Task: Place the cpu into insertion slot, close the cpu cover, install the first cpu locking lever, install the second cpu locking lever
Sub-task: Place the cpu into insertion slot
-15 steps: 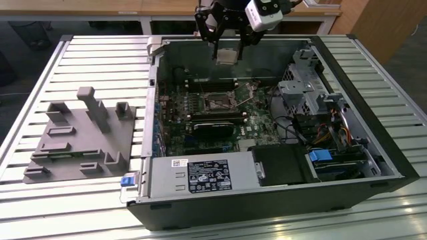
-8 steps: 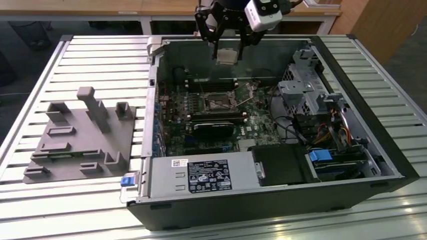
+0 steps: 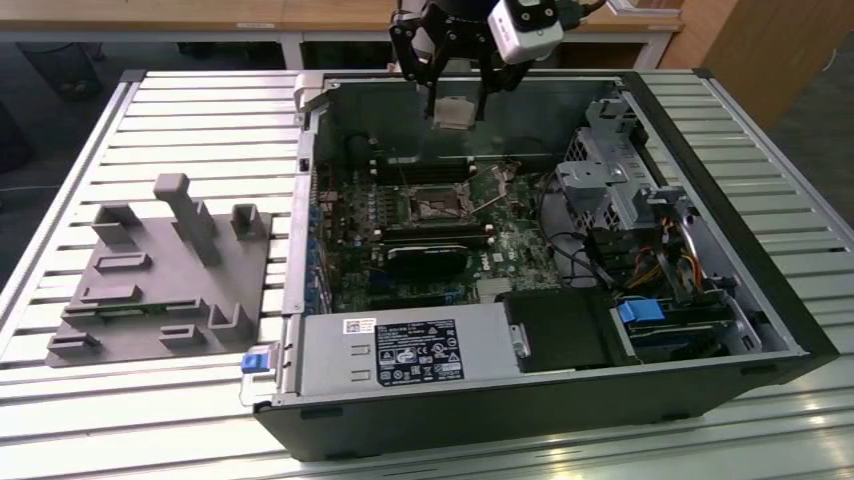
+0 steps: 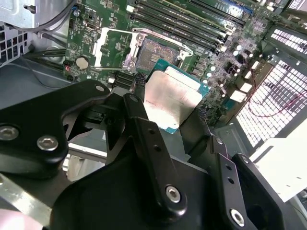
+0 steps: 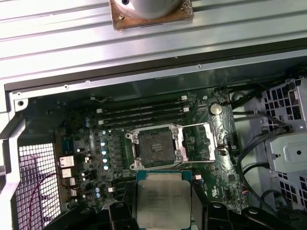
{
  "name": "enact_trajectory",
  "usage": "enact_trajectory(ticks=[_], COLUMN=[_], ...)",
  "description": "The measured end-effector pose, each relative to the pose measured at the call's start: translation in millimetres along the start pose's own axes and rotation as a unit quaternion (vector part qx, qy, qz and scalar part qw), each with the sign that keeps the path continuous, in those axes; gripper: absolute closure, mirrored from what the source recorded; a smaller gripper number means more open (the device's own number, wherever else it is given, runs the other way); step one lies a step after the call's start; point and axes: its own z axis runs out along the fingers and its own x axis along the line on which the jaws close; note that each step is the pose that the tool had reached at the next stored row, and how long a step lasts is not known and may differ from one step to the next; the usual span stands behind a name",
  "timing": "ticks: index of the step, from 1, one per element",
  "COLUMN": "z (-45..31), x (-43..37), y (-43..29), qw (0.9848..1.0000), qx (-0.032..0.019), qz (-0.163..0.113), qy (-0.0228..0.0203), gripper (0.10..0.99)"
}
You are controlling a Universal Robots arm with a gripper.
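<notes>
Hovering above the open computer case (image 3: 767, 300), the gripper (image 3: 454, 100) is pinching the cpu (image 3: 454, 112) by two opposite edges, its fingers (image 4: 144, 124) closed against it. The cpu is hanging in the air, apart from the insertion slot (image 5: 156, 148), with its silvery top facing both wrist views. Faint print is showing on that top, too pale to make out. The cpu cover (image 4: 100, 48) is lying swung open beside the bare slot. A black-and-white label (image 3: 416, 352) is sitting on the grey power supply (image 3: 334, 362), its text beyond reading.
</notes>
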Motion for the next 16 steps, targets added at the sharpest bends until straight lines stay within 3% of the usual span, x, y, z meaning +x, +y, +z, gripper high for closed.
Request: enact_trajectory(ticks=[16], z=[0.0], x=[0.0], y=[0.0], qw=[0.9999], qx=[-0.0003], qz=[0.017], qy=[-0.0015], gripper=[0.545])
